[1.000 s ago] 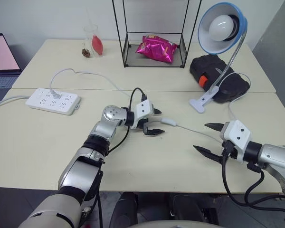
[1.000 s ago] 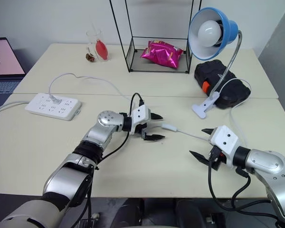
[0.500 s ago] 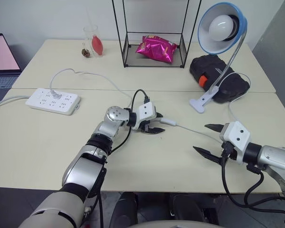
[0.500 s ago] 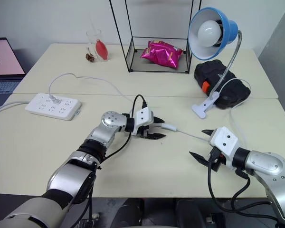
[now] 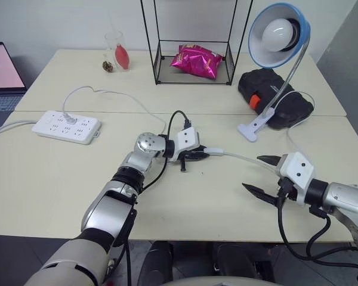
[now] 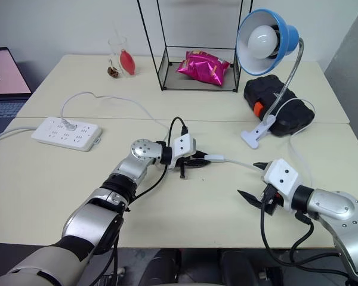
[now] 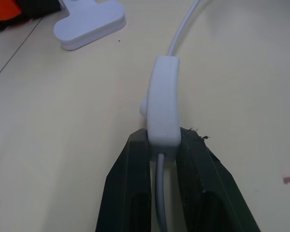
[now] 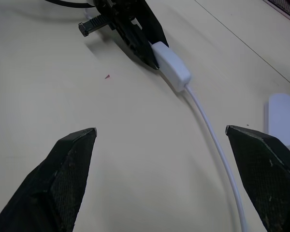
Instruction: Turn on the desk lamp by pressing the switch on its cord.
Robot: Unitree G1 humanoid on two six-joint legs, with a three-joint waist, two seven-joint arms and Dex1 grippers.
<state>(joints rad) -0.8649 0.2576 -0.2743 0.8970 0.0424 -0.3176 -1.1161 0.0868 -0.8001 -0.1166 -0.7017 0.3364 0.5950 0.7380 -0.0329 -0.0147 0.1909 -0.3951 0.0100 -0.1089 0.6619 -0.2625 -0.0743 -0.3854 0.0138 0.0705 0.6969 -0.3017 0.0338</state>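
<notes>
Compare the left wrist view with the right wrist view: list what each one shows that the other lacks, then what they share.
Left wrist view alone: a close look at the left claw, its fingers shut on the end of the switch, and an orange-and-black case at the corner.

Right wrist view alone: the right claw wide open, holding nothing, and the cord running between its fingers.

Both: the switch, the cord, the left claw, the lamp's white clip base and the table.

Silver arms — black-fingered white pincer (image 5: 194, 157)

Two cream tables (image 5: 42, 185) pushed together; white wall (image 5: 59, 24) behind; black wire shelf (image 5: 194, 42).
</notes>
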